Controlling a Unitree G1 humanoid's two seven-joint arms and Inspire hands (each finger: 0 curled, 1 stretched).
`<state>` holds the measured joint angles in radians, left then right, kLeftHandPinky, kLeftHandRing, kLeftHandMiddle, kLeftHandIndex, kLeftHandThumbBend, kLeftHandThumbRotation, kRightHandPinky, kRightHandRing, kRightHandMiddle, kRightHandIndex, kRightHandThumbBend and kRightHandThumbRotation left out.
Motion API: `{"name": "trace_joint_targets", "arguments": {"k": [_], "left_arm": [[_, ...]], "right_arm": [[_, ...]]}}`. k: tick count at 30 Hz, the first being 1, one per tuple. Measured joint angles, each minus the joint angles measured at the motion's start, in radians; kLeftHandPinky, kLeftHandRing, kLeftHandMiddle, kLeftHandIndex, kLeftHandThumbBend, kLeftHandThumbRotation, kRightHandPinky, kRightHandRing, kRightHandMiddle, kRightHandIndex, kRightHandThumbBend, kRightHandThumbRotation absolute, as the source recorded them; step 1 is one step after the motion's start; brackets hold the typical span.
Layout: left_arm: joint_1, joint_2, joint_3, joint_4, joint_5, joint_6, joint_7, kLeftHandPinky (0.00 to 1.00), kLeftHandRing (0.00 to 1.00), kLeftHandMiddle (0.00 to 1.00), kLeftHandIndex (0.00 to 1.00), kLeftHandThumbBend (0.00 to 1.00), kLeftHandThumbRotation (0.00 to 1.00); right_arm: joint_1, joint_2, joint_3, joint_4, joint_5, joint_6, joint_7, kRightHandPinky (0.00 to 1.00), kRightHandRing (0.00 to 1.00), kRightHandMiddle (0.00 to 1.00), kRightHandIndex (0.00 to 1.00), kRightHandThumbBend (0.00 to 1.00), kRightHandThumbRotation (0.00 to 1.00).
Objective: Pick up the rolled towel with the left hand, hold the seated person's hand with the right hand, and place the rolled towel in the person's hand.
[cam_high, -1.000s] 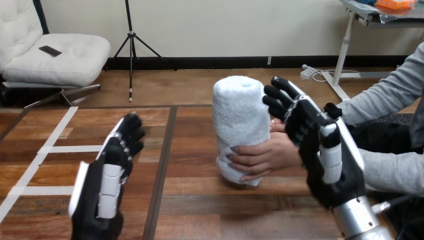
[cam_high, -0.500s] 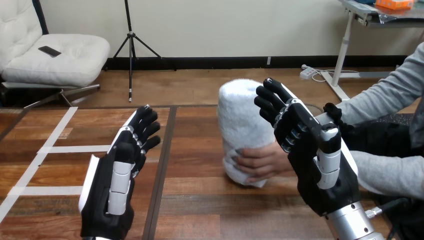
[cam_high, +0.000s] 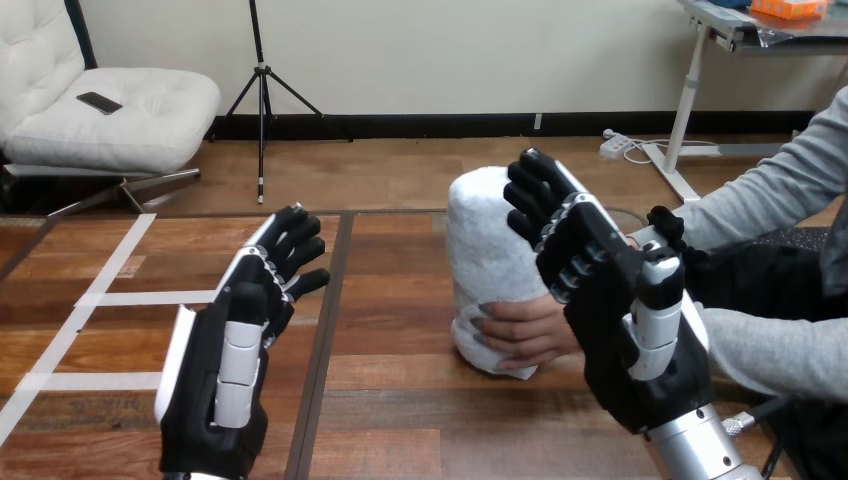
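The rolled towel (cam_high: 488, 245) stands up on its end on the table (cam_high: 400, 420), a bit right of the middle. It is white and fluffy. It looks soft and light, so it should squash a little when squeezed and should not break if it tips over. It is a fat roll, so a hand must open wide to go around it. The best place to take hold looks like the middle or the top part, from the side, because the person's hand (cam_high: 525, 332) is wrapped around the bottom part. A soft squeeze should be enough, since the fuzzy cloth is not slippery. Squeezing too close to the top might make the roll bend or come loose. The left hand (cam_high: 232, 370) is up in the air over the left side of the table, well apart from the towel. Its fingers are spread and almost straight, and it holds nothing. The right hand (cam_high: 620, 330) is up too, just in front of the right side of the towel and above the person's hand. Its fingers are open with a small bend, and they are not curled around anything. I cannot tell if its fingertips touch the towel. It does not hold the person's hand.
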<state>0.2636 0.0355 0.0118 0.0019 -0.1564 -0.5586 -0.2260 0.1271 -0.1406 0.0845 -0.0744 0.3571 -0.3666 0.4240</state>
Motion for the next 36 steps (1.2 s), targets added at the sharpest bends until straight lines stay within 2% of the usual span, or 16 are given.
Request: {"name": "trace_joint_targets", "arguments": {"k": [11,24,36], "left_arm": [[-0.001,-0.004,-0.005,0.0,-0.001,-0.013,0.003,0.79,0.85,0.86,0.86,0.74,0.98],[-0.005,-0.008,-0.016,0.0,-0.001,-0.026,-0.001,0.79,0.85,0.86,0.86,0.75,0.98],[-0.006,-0.003,-0.017,0.0,-0.004,-0.026,-0.01,0.85,0.89,0.89,0.88,0.75,1.0]], "right_arm": [[0.003,0.016,-0.002,0.0,0.015,0.004,0.039,1.0,0.99,0.97,0.94,1.0,1.0],[0.003,0.021,-0.008,0.0,0.02,0.015,0.056,1.0,0.99,0.97,0.95,1.0,1.0],[0.004,0.023,-0.013,0.0,0.019,0.026,0.055,1.0,0.98,0.96,0.95,1.0,1.0]]}}
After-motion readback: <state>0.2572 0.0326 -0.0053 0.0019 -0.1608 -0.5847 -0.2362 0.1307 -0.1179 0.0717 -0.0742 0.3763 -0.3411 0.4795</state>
